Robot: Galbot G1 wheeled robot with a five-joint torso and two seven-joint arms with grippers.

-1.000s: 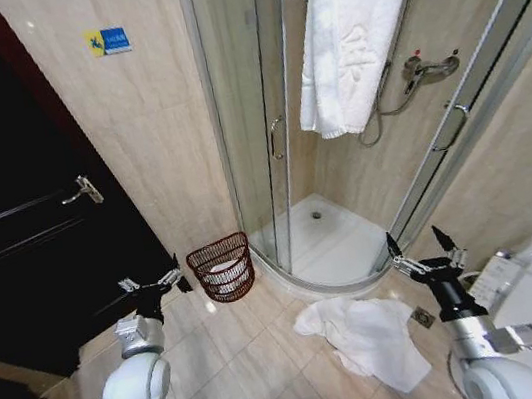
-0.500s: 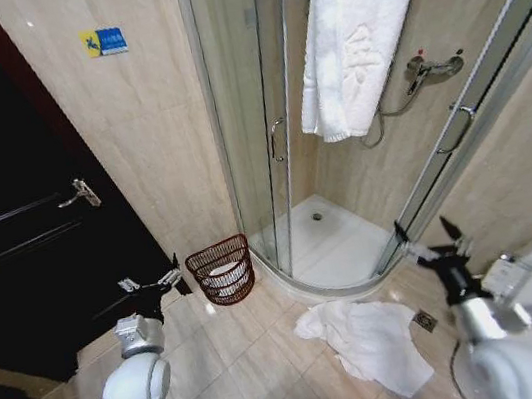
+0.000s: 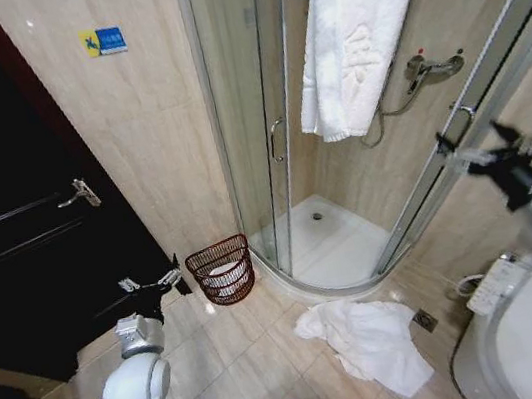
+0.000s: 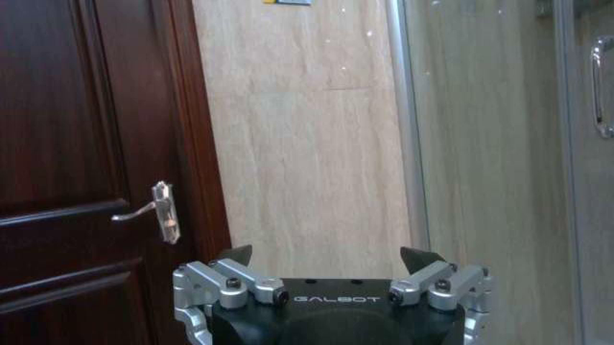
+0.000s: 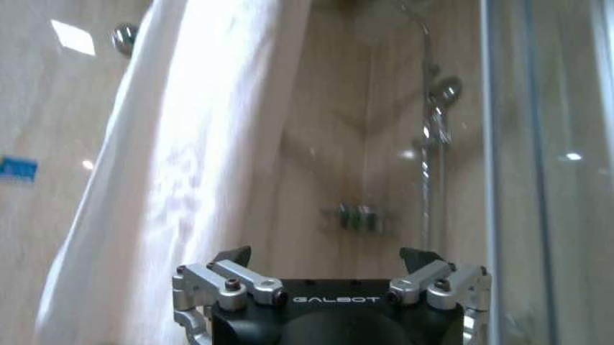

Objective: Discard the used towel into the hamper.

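The used towel (image 3: pixel 371 338) is white and lies crumpled on the floor tiles in front of the shower tray. The hamper (image 3: pixel 221 269), a small dark red-brown openwork basket, stands by the wall left of the shower, with something white inside. My left gripper (image 3: pixel 152 280) hovers open just left of the hamper; its fingers (image 4: pixel 236 255) are spread with nothing between them. My right gripper (image 3: pixel 478 144) is raised high on the right in front of the shower's glass, well above the towel. It is open and empty, and its fingers (image 5: pixel 233 256) point toward the shower.
A large white towel (image 3: pixel 355 28) hangs over the shower enclosure (image 3: pixel 242 112). A dark wooden door (image 3: pixel 18 229) with a metal handle (image 4: pixel 159 213) fills the left. A white toilet (image 3: pixel 531 340) sits at the bottom right. A shower head (image 5: pixel 442 92) hangs inside the glass.
My right arm has risen from already well above the floor to the height of the shower door's handle. The left arm, the towel and the hamper have stayed put.
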